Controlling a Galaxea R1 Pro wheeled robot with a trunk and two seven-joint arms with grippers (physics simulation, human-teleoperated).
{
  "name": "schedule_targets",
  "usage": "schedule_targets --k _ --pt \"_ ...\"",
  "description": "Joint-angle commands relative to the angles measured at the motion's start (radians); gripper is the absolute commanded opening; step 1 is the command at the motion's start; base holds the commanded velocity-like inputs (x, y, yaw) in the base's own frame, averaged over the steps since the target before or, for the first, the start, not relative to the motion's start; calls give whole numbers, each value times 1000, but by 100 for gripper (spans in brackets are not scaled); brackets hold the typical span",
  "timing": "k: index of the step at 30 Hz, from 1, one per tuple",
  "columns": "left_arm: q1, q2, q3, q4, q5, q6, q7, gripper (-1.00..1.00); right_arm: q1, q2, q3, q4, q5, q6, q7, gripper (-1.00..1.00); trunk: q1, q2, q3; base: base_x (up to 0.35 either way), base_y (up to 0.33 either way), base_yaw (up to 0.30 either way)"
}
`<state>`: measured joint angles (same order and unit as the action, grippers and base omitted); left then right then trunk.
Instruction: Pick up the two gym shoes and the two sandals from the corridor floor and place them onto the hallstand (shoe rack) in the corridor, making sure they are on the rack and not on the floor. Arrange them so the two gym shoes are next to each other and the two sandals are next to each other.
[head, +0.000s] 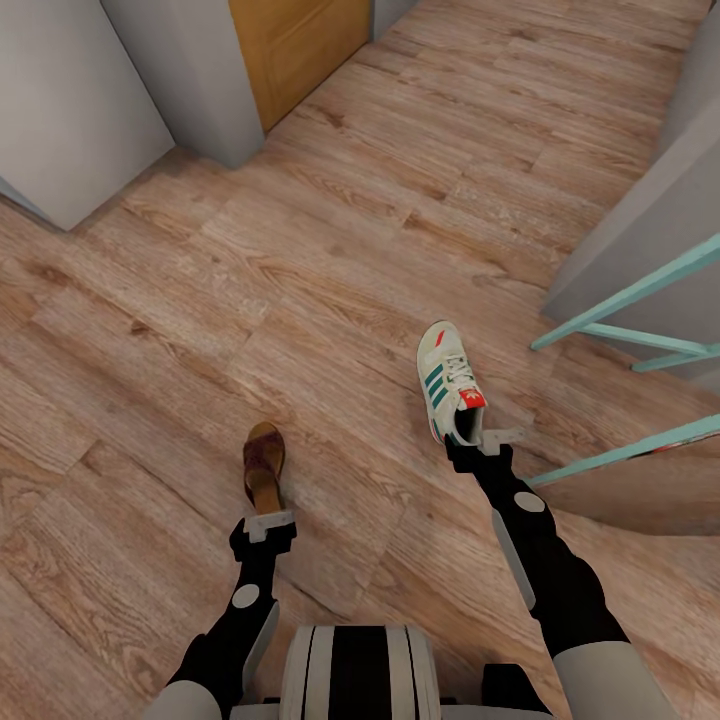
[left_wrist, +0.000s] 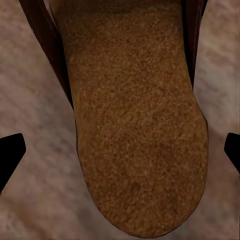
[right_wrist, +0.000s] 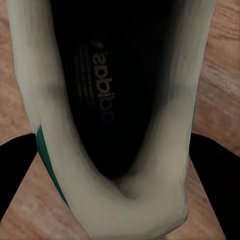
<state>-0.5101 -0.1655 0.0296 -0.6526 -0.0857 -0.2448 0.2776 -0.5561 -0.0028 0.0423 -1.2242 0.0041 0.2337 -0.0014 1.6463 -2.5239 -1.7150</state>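
A white gym shoe (head: 450, 380) with green stripes lies on the wood-plank corridor floor (head: 330, 250), toe pointing away from me. My right gripper (head: 487, 440) is at its heel. In the right wrist view its black fingers (right_wrist: 17, 175) press both sides of the gym shoe's heel (right_wrist: 120, 200), so the right gripper (right_wrist: 115, 165) is shut on it. A brown sandal (head: 264, 465) lies to the left. My left gripper (head: 268, 522) hovers at its heel. In the left wrist view the left gripper (left_wrist: 120, 150) is open, its fingertips (left_wrist: 10, 155) clear of the tan footbed (left_wrist: 135, 125). The hallstand is partly in view, its teal frame at the right.
Light grey wall blocks (head: 70, 100) and a wooden door (head: 300, 45) stand at the far left. At the right are a grey panel (head: 650, 230) and teal rails (head: 640, 290) close to my right arm. Bare floor stretches ahead between them.
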Motion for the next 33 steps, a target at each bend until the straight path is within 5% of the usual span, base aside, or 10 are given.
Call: schedule_targets --k 1,26,27,33 --pt "0 -1 3 1 -9 -2 3 100 0 0 1 -1 1 6 0 -100 0 0 0 60 0 0" --pt "5 0 4 1 -9 -4 3 100 0 0 0 -3 1 6 0 -100 0 0 0 7 0 0" --pt "5 0 4 1 -8 -4 3 -100 0 0 1 -3 1 6 0 -100 0 0 0 0 0 0" --pt "5 1 4 1 -4 -4 3 -100 0 0 1 -2 1 6 0 -100 0 0 0 0 0 0"
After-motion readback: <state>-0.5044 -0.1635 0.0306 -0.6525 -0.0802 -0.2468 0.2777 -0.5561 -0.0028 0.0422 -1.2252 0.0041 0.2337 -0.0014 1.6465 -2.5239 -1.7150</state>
